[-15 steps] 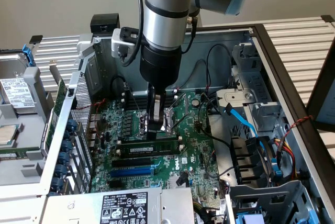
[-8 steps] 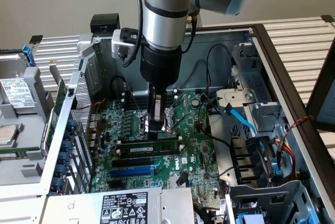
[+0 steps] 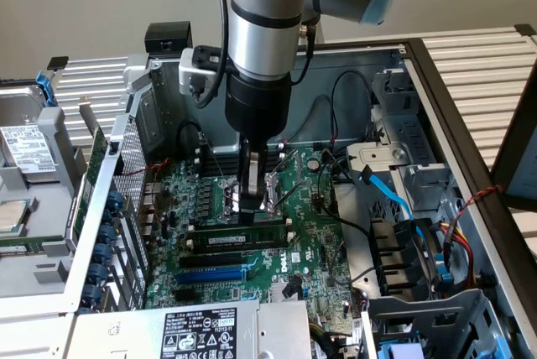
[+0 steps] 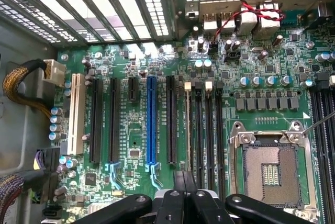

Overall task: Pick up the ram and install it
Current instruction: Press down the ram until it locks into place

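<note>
Arm (image 3: 262, 32) stands vertical above the motherboard (image 3: 312, 212); its gripper (image 3: 252, 208), closed narrow, points down, tips at the top edge of the upright ram (image 3: 231, 240).

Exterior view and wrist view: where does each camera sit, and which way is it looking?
Exterior view: off the arm, above the open computer case, looking down at the motherboard; the arm and its shut gripper show, just over the ram.
Wrist view: on the wrist, looking down past the gripper onto the motherboard.
Shared: the gripper, the motherboard and the long blue slot.
</note>
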